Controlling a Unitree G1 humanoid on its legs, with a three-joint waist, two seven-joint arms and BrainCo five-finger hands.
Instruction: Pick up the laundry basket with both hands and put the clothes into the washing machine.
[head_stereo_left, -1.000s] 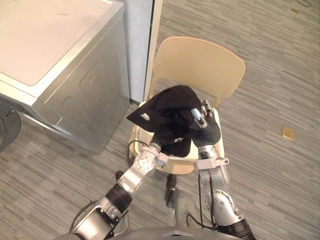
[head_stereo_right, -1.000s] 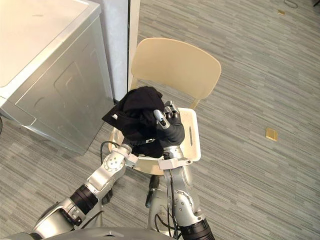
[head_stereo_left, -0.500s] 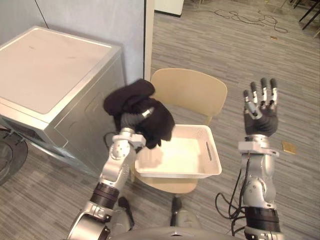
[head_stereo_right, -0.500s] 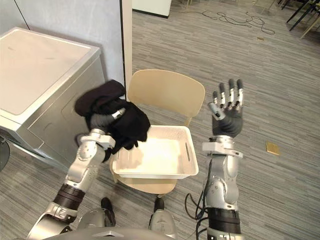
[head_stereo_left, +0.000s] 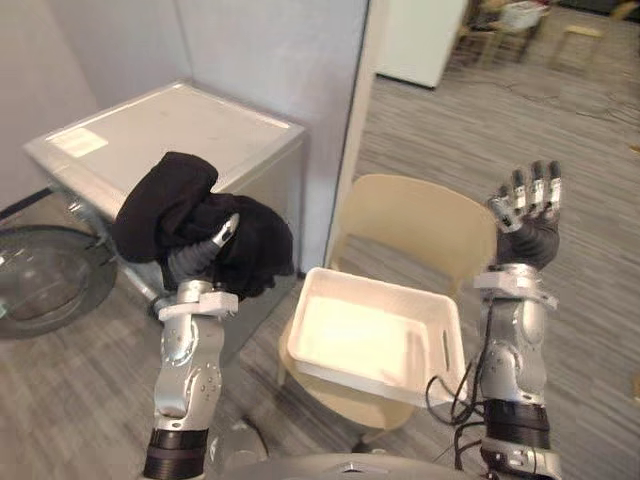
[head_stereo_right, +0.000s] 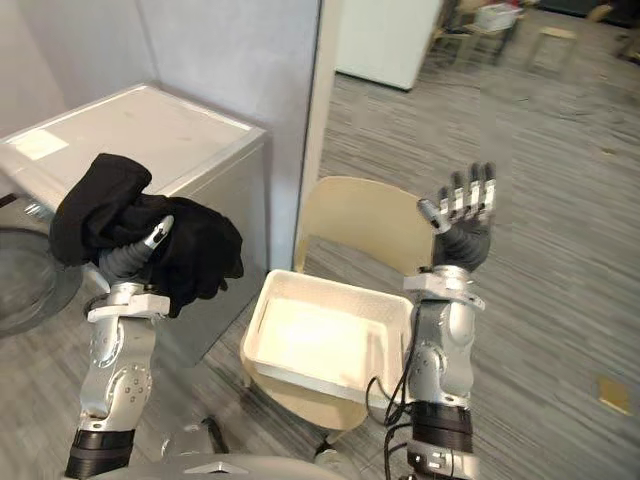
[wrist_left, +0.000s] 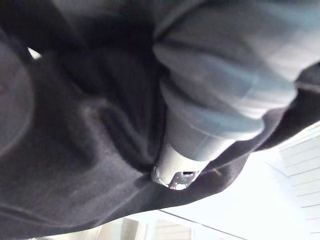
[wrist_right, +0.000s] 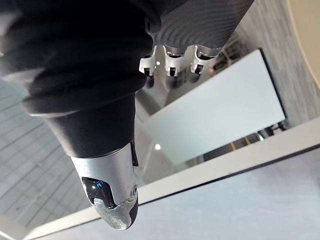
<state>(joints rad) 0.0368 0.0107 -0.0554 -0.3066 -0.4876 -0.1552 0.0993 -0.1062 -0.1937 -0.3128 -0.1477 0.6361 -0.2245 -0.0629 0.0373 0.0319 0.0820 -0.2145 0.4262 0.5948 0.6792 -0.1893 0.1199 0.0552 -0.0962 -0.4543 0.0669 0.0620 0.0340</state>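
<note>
Two big things stand near: the washing machine (head_stereo_left: 170, 125) at the upper left, its round door (head_stereo_left: 45, 285) open at the left edge, and a chair (head_stereo_left: 410, 225) in the middle with the white basket (head_stereo_left: 372, 342) on it. The left hand (head_stereo_left: 195, 262), raised at the left, is clamped on the black clothes (head_stereo_left: 165, 205) in front of the machine. The right hand (head_stereo_left: 528, 215) is up at the right, fingers straight and apart.

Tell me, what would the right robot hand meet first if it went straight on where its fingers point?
Nothing close: the right robot hand is raised open, pointing upward beside the chair. Its way looks free as far as shown.
</note>
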